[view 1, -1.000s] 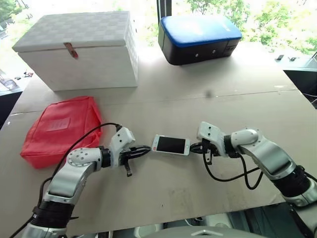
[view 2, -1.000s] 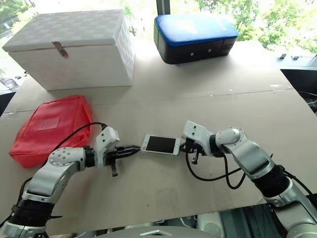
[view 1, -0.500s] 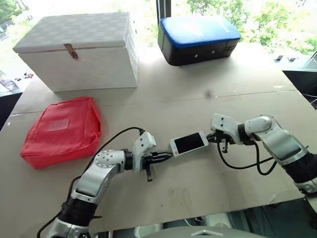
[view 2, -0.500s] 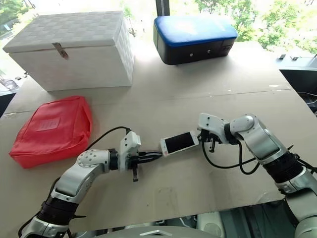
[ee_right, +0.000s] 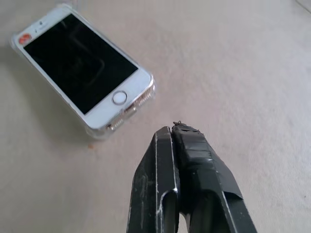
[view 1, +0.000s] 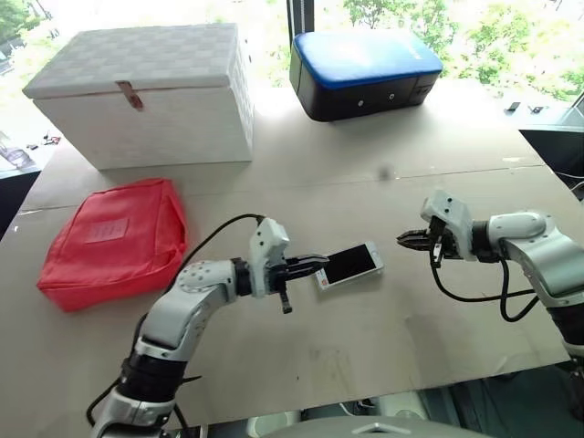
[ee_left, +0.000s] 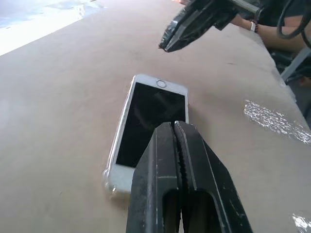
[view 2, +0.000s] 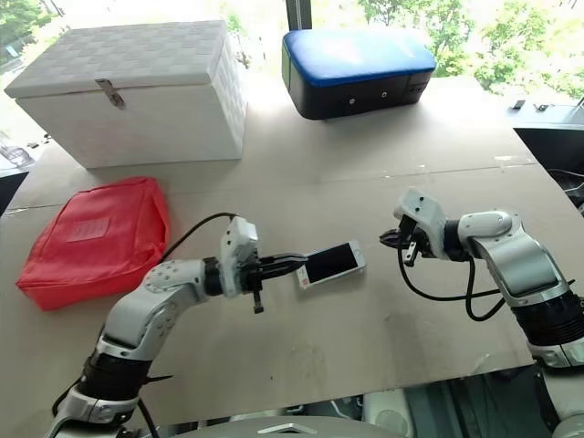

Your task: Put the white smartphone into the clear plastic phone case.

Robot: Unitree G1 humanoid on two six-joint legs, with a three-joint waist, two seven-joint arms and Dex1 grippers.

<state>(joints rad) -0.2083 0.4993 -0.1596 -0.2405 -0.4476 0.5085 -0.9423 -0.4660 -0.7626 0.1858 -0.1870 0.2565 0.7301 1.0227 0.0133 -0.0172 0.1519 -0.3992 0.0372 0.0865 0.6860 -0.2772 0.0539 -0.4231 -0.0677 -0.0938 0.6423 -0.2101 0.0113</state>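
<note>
Table (view 1: 347, 182), wide and pale, carries a white woven box (view 1: 146, 91), a blue-topped black case (view 1: 365, 68) and a red pouch (view 1: 114, 237), the first two well beyond the fingers and the pouch off to the left, all away from the work. Nearer, the white smartphone (view 1: 349, 265) lies flat, screen up, between the two arms. The wrist views show a glossy transparent rim hugging its edges and corners: the clear plastic phone case (ee_right: 97, 131) appears already to be around it, so the fitting step looks largely done, and what remains seems to be pressing or checking the seat at the corners.

The left gripper (view 1: 315, 264) has its black fingers pressed together with nothing between them, the tips at or just over the near end of the phone; contact cannot be confirmed. The right gripper (view 1: 404, 239) likewise has its fingers closed on nothing and hangs apart from the phone's home-button end, with bare table between.

Any next move would call for a light downward touch on the phone's rim, as a sideways nudge could slide the pair across the smooth surface.
</note>
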